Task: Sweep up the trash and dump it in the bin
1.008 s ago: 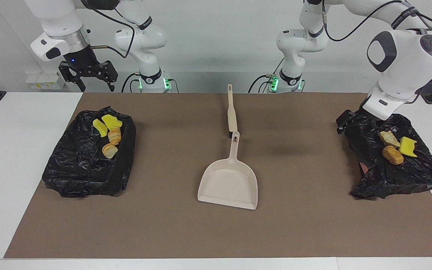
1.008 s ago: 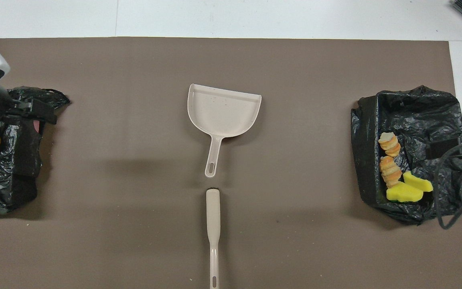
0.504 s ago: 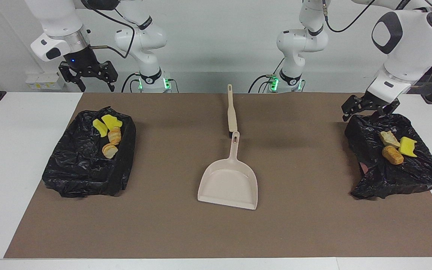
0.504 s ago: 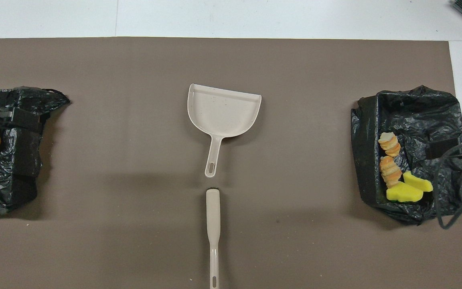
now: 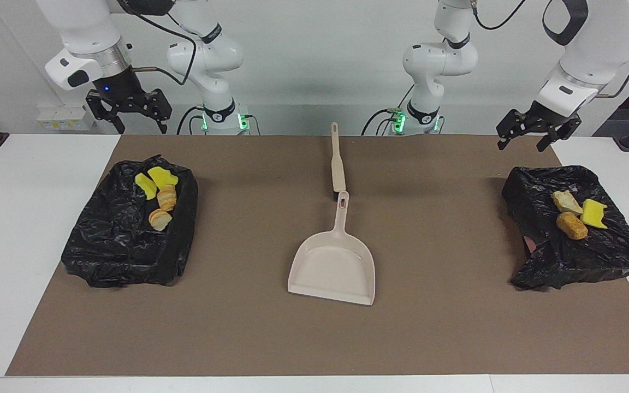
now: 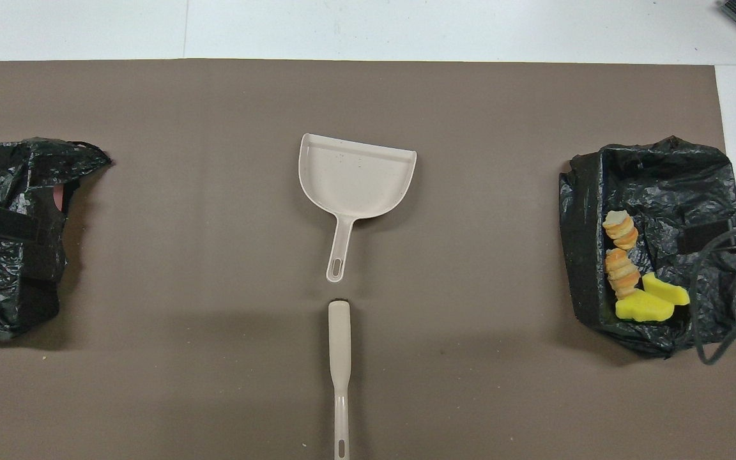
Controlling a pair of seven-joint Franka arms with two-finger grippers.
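Trash lies in two black-bagged bins. The bin [image 5: 118, 262] at the right arm's end holds yellow sponge chunks [image 5: 156, 180] and bread-like pieces [image 5: 164, 201]. In the bin [image 5: 582, 262] at the left arm's end are a pale lump [image 5: 565, 201], a brown oval piece [image 5: 572, 225] and a yellow chunk [image 5: 594, 213]. My left gripper [image 5: 521, 146] hangs open and empty over the mat's edge beside that bin. My right gripper [image 5: 141, 126] waits open and empty above the table's edge by its bin.
A beige dustpan [image 5: 333, 267] lies mid-mat, mouth away from the robots, its handle pointing toward them. A beige hand brush [image 5: 337, 164] lies in line with it, nearer the robots. A brown mat [image 5: 238, 327] covers the white table.
My left gripper has risen higher above the bin at its end and drawn back toward the robots, empty. The right arm and all objects stay put.
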